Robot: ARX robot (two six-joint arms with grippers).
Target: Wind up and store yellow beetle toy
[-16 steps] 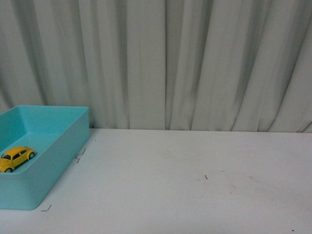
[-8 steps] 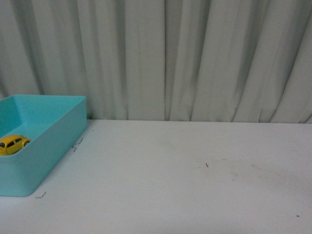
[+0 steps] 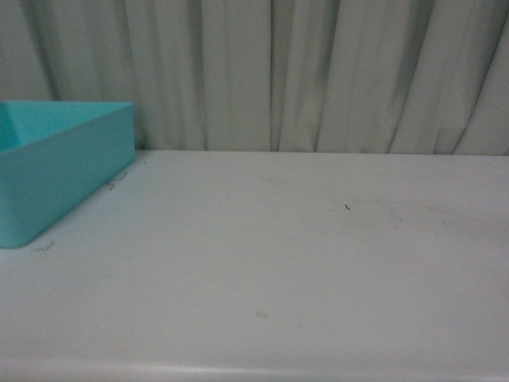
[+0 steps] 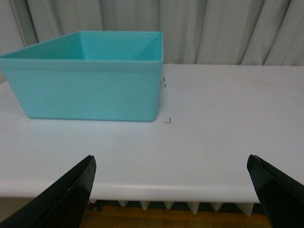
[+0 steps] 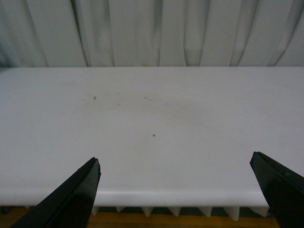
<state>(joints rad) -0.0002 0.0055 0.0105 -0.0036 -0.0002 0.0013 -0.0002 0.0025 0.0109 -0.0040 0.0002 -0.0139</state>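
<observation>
Fingers spread wide on both sides: left gripper (image 4: 171,190) gaping over the near edge of the tabletop (image 3: 302,263), facing the turquoise bin (image 4: 90,90); right gripper (image 5: 175,190) gaping too, over bare white surface, holding nothing. Yellow beetle toy nowhere in sight, bin interior hidden behind its wall in every view, so cannot say from here whether the toy lies inside. Curtain (image 3: 318,72) hanging behind. Looks like the closing stage, arms parked low. Next: lower the view further, away from the bin.
</observation>
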